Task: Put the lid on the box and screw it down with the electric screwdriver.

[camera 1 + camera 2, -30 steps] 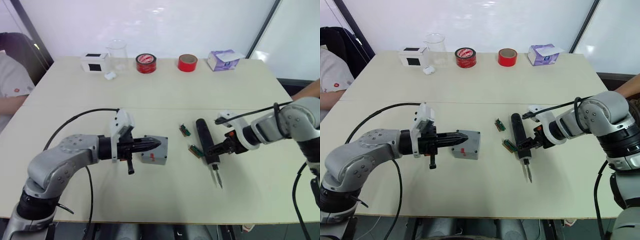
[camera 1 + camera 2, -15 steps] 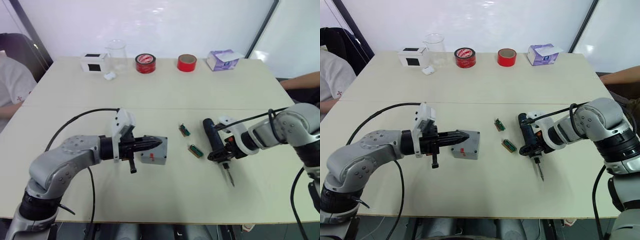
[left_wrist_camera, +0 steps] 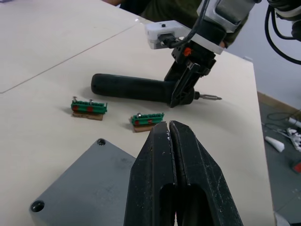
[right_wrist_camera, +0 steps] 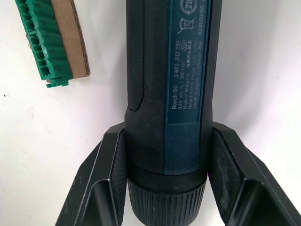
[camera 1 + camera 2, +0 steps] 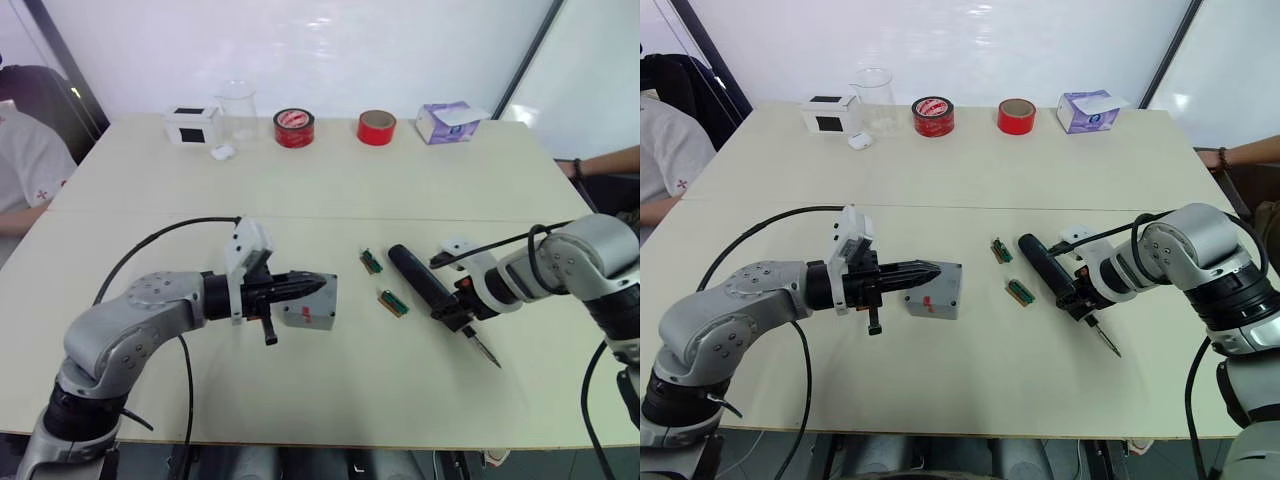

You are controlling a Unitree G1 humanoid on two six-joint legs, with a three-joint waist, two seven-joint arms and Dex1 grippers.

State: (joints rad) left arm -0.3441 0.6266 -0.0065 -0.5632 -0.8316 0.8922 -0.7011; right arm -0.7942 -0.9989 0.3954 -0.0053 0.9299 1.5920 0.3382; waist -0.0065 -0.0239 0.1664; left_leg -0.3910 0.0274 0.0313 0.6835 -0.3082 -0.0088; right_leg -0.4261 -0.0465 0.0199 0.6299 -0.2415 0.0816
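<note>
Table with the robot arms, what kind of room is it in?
Probably a workshop or test lab. The table holds an electric screwdriver, small green connector blocks, two tape rolls and a gray box, with a person seated at its edge.

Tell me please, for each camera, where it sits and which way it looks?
Eye views: on the head, looking forward and down at the table; both arms show, left gripper above the lid.
Left wrist view: along shut fingers toward the screwdriver and right gripper.
Right wrist view: close on the screwdriver between its fingers.
All views share the screwdriver.
</note>
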